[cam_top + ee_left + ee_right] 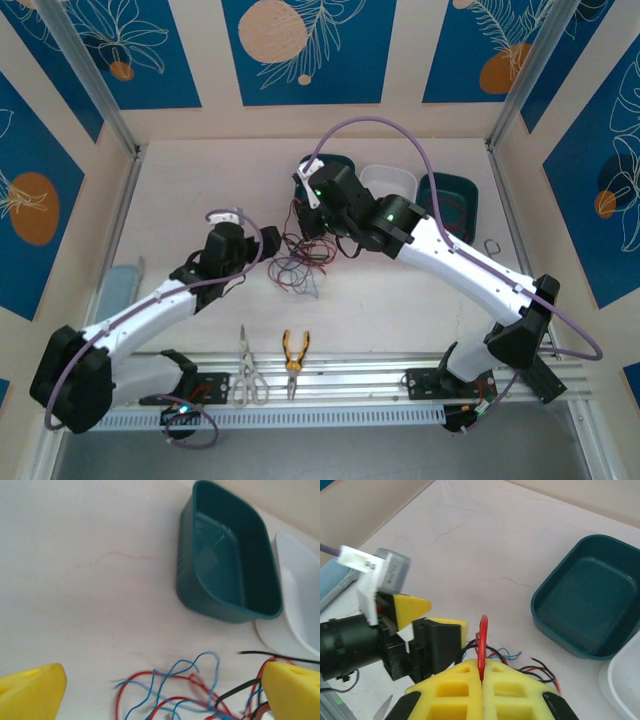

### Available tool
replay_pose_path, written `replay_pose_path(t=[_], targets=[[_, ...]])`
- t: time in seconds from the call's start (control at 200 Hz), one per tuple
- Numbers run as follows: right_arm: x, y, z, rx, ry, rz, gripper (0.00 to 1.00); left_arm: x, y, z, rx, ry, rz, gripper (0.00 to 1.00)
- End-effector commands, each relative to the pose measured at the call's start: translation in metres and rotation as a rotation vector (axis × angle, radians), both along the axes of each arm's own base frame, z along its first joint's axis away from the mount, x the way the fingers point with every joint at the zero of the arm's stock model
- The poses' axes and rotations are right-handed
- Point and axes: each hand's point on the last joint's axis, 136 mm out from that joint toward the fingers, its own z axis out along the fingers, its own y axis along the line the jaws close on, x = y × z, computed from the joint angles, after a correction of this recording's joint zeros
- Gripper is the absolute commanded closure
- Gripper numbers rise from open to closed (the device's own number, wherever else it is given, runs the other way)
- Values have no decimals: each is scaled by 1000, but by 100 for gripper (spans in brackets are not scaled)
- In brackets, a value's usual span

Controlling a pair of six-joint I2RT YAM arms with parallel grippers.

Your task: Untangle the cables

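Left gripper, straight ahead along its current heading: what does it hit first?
The cables: red and blue strands lie just ahead of the left gripper, between its open fingers. Beyond them the teal bin sits roughly in line, though depth is hard to judge.

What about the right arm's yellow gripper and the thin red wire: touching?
Touching. The right wrist view shows the right gripper shut on the thin red wire, whose loop rises out of the grip.
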Motion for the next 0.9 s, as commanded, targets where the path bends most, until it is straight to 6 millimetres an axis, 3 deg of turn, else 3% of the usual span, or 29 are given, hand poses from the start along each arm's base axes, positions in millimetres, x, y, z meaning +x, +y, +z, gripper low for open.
replay_pose_path(t=[0.0,0.185,0.355,0.545,0.675,0.895], targets=[[6,14,3,37,-11,15,100,-3,15,11,5,-35,61,0],[10,26,-12,53,32,26,100,-4,-4,41,-87,-83,-27,0],[15,28,-20,66,59,7,100,-3,-16,45,-135,-80,-69,0],[20,26,-17,119,71,-16,100,-2,-38,24,-146,0,-159,0],[20,26,-13,152,73,-17,100,0,-51,0,-145,84,-197,0],[19,17,11,180,13,-22,100,-5,-42,-51,-114,224,-124,0]])
